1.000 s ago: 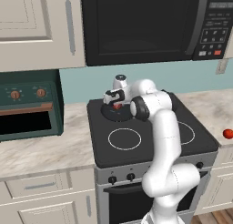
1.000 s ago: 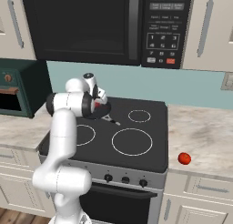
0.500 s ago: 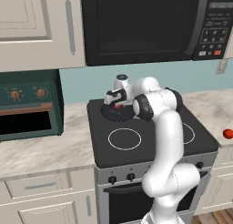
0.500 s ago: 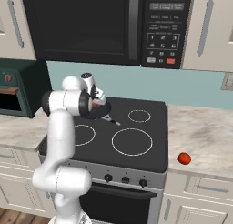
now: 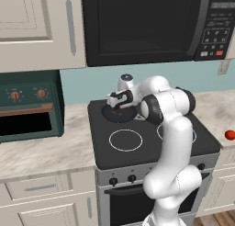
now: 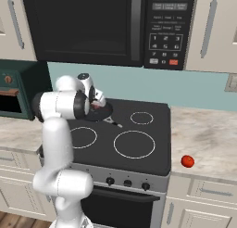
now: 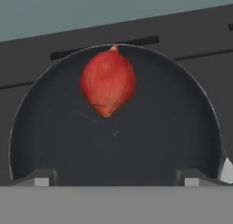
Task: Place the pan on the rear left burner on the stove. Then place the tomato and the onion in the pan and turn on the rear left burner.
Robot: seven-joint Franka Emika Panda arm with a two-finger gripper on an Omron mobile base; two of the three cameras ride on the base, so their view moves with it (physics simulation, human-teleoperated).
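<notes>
Onion in pan, tool open above it

Stove [image 5: 151, 142] carries the pan [image 7: 150, 141] on its rear left burner. Hand view alone shows the red onion [image 7: 108, 82] lying loose inside the pan. Tomato [image 6: 187, 161] sits on the surface right of the stove. Arm reaches over the pan, tool [image 5: 120, 102] spread wide, holding nothing.

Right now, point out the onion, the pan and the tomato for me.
onion [image 7: 108, 81]: hand view, middle of its red skin.
pan [image 7: 150, 136]: hand view, bare dark floor beside the onion.
tomato [image 6: 187, 161]: right base view, middle of it, on the counter right of the stove.
</notes>
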